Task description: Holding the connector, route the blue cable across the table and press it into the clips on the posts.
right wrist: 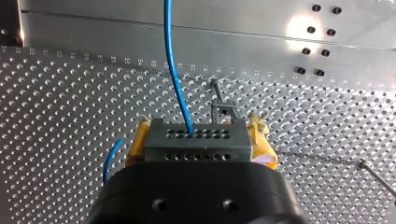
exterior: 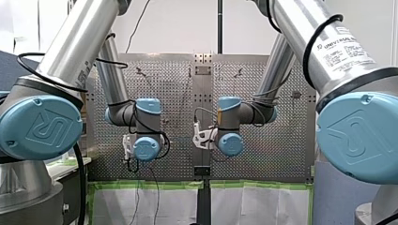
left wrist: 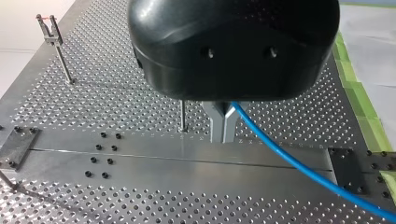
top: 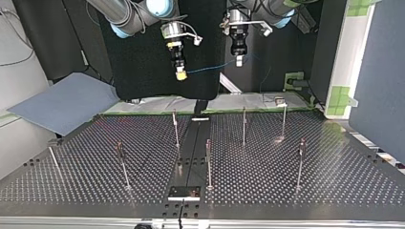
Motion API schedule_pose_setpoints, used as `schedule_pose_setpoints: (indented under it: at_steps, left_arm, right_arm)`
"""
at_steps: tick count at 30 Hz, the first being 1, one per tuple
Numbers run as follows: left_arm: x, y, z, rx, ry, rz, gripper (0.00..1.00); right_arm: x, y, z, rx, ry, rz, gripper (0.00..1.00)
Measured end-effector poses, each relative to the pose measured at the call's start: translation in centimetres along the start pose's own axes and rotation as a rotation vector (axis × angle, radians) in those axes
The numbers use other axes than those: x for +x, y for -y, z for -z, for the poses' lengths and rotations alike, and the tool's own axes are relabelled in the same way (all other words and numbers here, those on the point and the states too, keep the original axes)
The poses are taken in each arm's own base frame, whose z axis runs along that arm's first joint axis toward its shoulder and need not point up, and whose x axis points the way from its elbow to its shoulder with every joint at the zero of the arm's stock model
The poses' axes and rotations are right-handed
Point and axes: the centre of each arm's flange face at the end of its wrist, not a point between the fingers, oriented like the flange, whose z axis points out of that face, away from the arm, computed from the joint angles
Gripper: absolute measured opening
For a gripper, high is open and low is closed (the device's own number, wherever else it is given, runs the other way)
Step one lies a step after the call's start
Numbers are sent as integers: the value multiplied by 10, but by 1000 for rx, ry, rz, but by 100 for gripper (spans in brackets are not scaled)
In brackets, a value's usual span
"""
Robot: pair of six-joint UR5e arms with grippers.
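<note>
**Item 1.** My left gripper (left wrist: 223, 125): 2 metal fingers pressed together on the blue cable (left wrist: 289, 163). The cable leaves the fingertips and runs off to one side, clear of the table (left wrist: 116, 200). 1 thin post (left wrist: 183, 115) stands just beside the fingers. A clip-topped post (left wrist: 50, 32) stands well apart, near the plate's edge. The green tape border (left wrist: 355, 84) lies off to the cable's side.

**Item 2.** My right gripper (top: 180, 74): yellow pads (right wrist: 134, 144) clamped on the grey connector (right wrist: 196, 140). The cable leaves the connector's perforated face and runs straight ahead. 1 clip post (right wrist: 222, 106) stands just ahead of the connector, on the table below it.

**Item 3.** Clearance: in the top view, both grippers hang well above the posts, with the cable strung between them. There is open plate on one side only.
</note>
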Motion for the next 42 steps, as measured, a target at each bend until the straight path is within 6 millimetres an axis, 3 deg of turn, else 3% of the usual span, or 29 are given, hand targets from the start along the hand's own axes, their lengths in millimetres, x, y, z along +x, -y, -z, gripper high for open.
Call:
schedule_pose_setpoints:
  at_steps: [42]
  left_arm:
    - [-7,4,-2,9,-7,-9,0]
  right_arm:
    - [0,0,0,-2,0,0,0]
